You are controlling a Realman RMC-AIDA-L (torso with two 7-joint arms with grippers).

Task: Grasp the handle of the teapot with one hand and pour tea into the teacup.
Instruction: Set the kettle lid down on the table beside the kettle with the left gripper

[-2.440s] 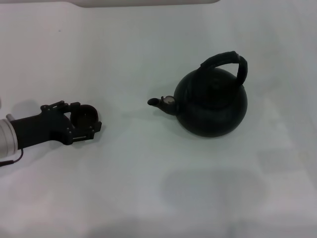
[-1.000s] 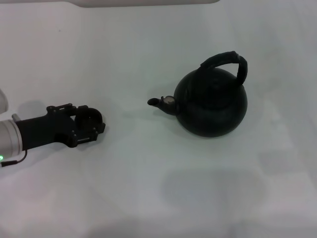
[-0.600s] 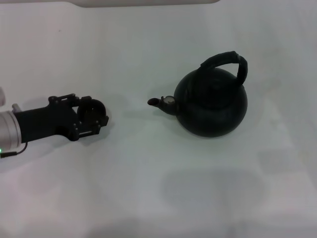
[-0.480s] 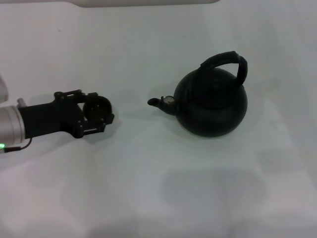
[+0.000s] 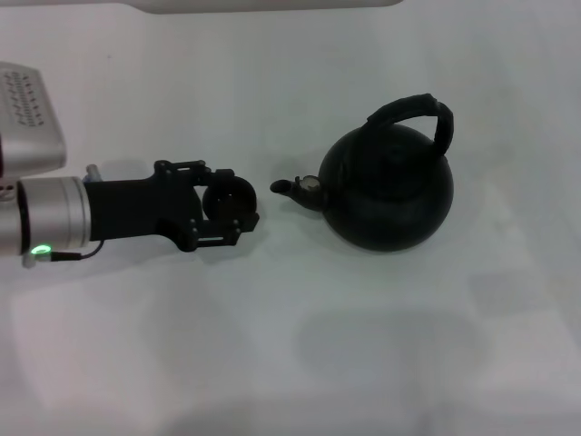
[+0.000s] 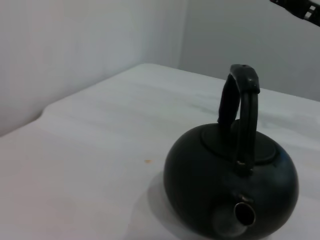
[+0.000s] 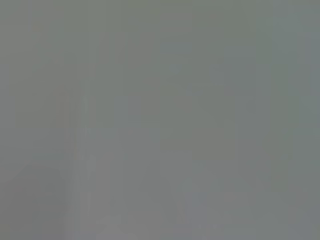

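My left hand [image 5: 225, 207], clamped on the teacup [image 5: 229, 198], sits just beside the teapot [image 5: 390, 186] spout; set it down upright, slightly below.

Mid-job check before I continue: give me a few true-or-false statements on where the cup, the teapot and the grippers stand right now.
1. The left gripper holds the teacup. True.
2. The teacup sits beside the tip of the spout of the teapot. True; a small gap shows between them.
3. The right gripper is clamped on the handle. False: nothing grips the handle, and the right gripper is away from it.
4. The teapot is tipped over to pour. False: it stands upright on the table.
5. The spout points toward the left gripper. True.
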